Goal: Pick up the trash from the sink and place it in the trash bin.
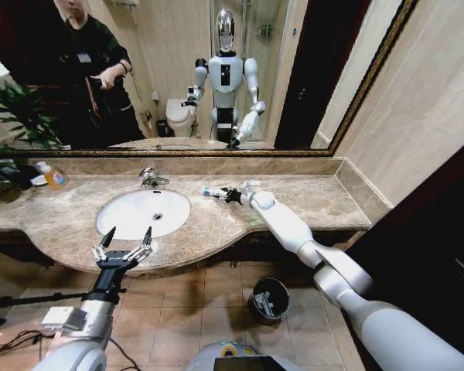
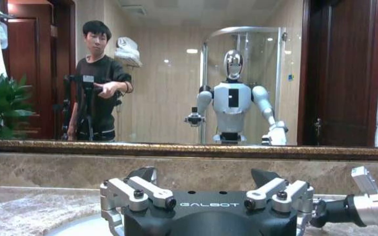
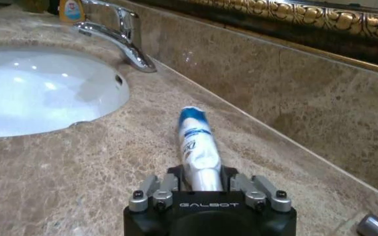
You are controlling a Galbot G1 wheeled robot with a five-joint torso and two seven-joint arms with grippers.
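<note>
At the left, the left gripper [image 1: 126, 241] hovers with fingers spread wide and empty over the front lip of the countertop [image 1: 69, 224], just before the sink [image 1: 143, 212]. To the right of the basin, the right gripper [image 1: 230, 194] lies low on the marble, its fingers closing around the blue-and-white tube [image 3: 197, 147]. The grasp is not yet made; the next move likely calls for lifting and carrying the tube down to the trash bin [image 1: 269, 299] on the floor.

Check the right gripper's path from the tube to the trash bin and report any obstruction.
Nothing visible blocks it. The right gripper is closing on the blue-and-white tube on the countertop. The trash bin stands open on the floor below the counter's edge, beside the right arm.
</note>
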